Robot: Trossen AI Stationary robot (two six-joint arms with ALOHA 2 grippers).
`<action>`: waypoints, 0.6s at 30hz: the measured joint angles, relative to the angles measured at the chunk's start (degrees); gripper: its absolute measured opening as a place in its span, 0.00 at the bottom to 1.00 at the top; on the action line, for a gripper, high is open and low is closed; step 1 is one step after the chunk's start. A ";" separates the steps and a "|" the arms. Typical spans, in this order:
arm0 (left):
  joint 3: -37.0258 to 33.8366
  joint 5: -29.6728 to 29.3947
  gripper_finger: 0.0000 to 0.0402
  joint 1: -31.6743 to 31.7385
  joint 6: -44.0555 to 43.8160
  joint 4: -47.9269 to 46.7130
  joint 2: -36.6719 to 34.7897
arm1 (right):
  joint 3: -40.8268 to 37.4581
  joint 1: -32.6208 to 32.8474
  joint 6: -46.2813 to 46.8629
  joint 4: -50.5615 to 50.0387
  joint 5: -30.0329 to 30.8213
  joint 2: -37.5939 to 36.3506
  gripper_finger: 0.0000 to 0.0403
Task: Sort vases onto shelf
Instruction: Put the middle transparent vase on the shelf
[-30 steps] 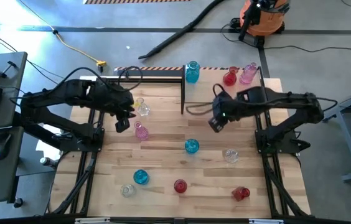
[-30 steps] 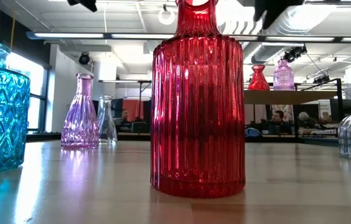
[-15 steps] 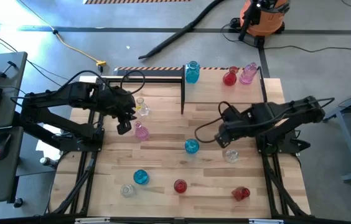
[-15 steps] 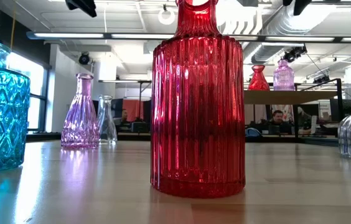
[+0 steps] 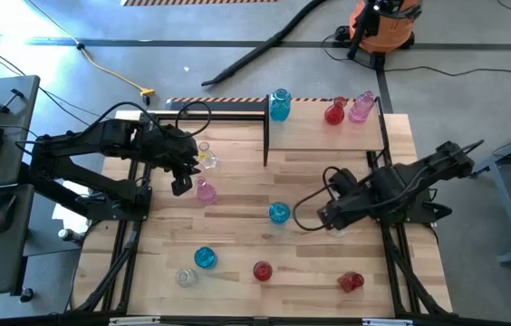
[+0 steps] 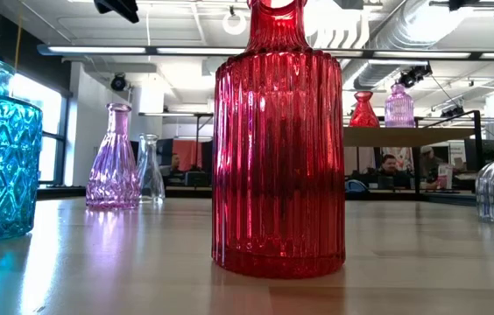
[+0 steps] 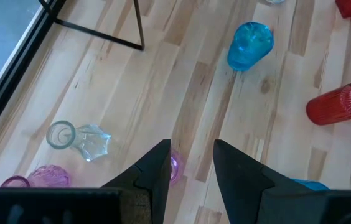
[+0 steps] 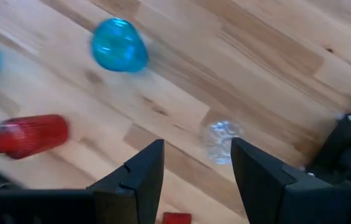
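Several glass vases stand on the wooden table: a clear one [image 5: 206, 156], a pink one [image 5: 205, 191], blue ones [image 5: 279, 213] [image 5: 205, 257] and red ones [image 5: 262, 270] [image 5: 351, 282]. The shelf [image 5: 328, 136] at the far right carries a blue vase [image 5: 279, 104], a red one [image 5: 333, 112] and a pink one [image 5: 361, 107]. My right gripper [image 8: 197, 165] hangs open above a small clear vase [image 8: 220, 140] and touches nothing. Just left of the pink vase, my left gripper [image 7: 191, 168] hangs open over the table, with a bit of pink glass [image 7: 174, 168] showing between its fingers.
A bare black frame [image 5: 219, 110] stands at the far edge, left of the shelf. Another clear vase [image 5: 185, 276] stands near the front left. In the low view a red ribbed vase [image 6: 278, 140] stands close to the camera. Bare wood lies between the vases mid-table.
My right gripper has swung from beside the shelf toward the table's near edge and a little down, rolling its wrist, and now hangs over the small clear vase. Its fingers have stayed open. No vase has moved.
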 joint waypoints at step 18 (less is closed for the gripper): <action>0.02 -0.07 0.28 0.09 -1.38 1.17 0.00 | -23.11 0.20 5.01 4.36 -6.35 -10.53 0.41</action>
